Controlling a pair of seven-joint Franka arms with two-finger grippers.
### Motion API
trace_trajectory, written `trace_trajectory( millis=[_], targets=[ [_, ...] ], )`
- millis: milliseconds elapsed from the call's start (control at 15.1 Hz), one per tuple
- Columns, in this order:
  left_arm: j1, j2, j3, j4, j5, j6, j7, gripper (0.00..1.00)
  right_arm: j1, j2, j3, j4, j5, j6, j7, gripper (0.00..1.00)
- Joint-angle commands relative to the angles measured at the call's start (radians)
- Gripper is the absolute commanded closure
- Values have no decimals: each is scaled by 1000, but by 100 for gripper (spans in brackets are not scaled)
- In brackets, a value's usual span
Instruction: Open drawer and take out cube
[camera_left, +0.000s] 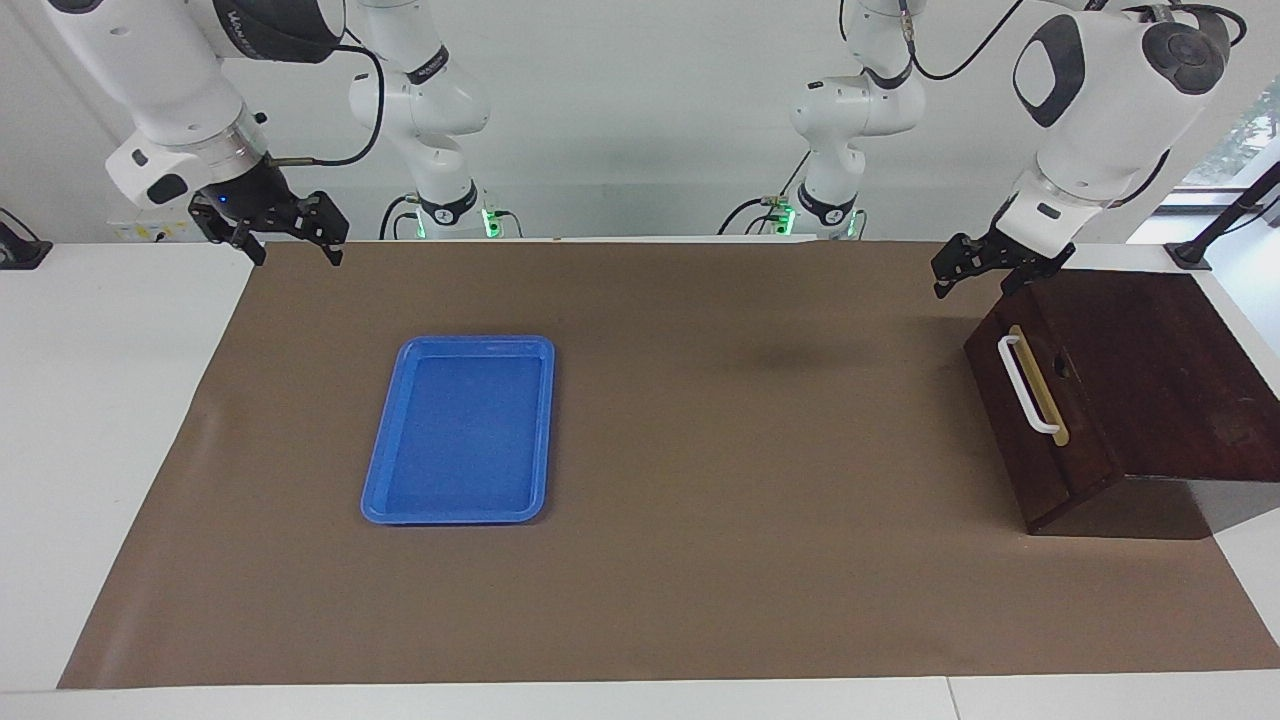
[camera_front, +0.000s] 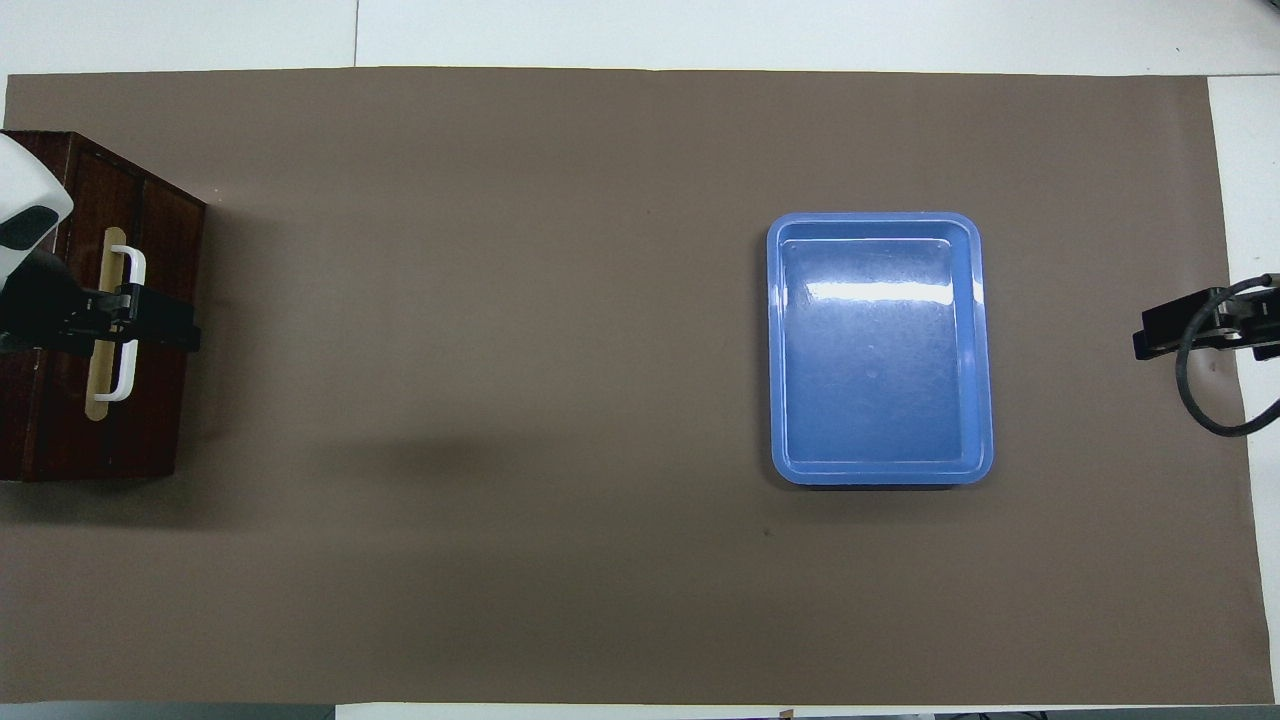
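Both grippers gape empty; left gripper hangs over the shut drawer's top edge; it should drop squarely around the white handle; right gripper waits.

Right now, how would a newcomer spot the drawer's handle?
Find the dark wooden box at the left arm's end of the mat. On its front, facing the blue tray, sits the handle: a white bar on a tan strip, the only white thing on it.
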Motion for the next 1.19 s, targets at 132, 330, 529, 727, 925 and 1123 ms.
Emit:
trace_trajectory(
  millis=[132, 330, 529, 727, 925, 1123],
  targets=[
    [-9, -10, 11, 8, -3, -13, -6, 0, -6, -18, 6, -17, -11, -8, -23, 0],
    [-14, -11, 10, -5, 46, 7, -8, 0, -8, -18, 4, -17, -11, -8, -23, 0],
    [-17, -54, -13, -107, 165, 119, -22, 0, -6, -18, 4, -17, -11, -8, -23, 0],
    [-17, -77, -20, -207, 219, 269, -23, 0, -6, -18, 4, -17, -11, -8, -23, 0],
    [-22, -27, -33, -219, 348, 334, -121, 0, -6, -18, 6, -17, -11, -8, -23, 0],
    [-22, 19, -35, -242, 458, 398, -146, 0, -6, -18, 6, -17, -11, -8, -23, 0]
  ],
)
